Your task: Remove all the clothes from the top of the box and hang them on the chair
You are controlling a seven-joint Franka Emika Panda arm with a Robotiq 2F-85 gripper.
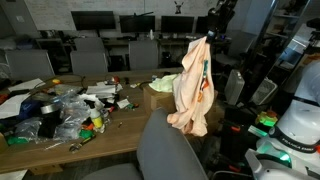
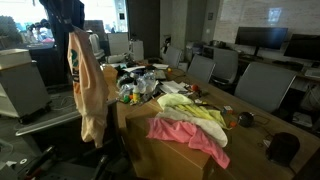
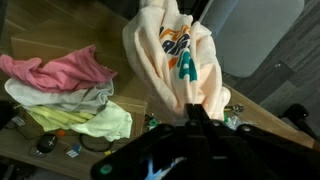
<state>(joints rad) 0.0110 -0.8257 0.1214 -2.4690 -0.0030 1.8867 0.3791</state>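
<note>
Peach garment [image 1: 193, 85] dangles right of centre, clamped in the tool [image 1: 209, 37]. Carry high — drape it over the chair [image 1: 175, 150].

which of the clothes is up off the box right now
The peach garment with the orange-and-blue print: it hangs in the air from the shut gripper, while the pink garment, white garment and pale yellow garment lie on the box.
</note>
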